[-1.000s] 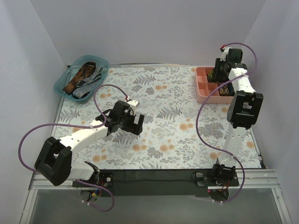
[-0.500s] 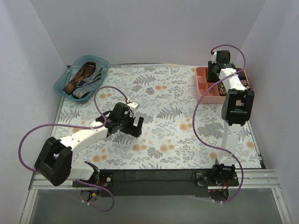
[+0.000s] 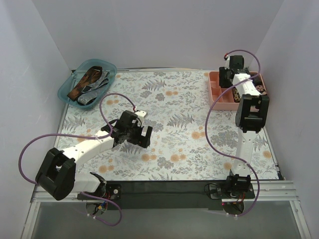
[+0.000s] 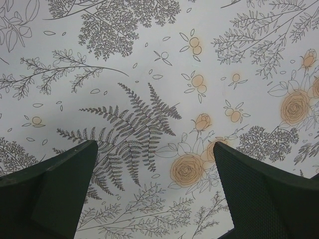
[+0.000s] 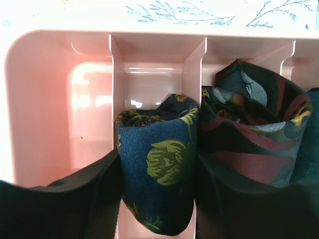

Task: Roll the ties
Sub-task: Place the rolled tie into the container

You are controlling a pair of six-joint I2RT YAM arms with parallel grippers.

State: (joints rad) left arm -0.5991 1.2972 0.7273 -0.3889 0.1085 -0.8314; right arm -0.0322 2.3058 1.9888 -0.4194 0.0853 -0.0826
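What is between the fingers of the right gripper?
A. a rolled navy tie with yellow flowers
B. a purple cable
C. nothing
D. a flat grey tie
A: in the right wrist view the right gripper presses both sides of the rolled navy fabric tie with yellow flowers, at the pink plastic divided tray.

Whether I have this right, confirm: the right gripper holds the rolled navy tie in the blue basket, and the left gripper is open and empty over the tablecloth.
The place is wrong. The right gripper holds the rolled navy tie in the pink tray, as the right wrist view shows. The left gripper is open and empty over the tablecloth.
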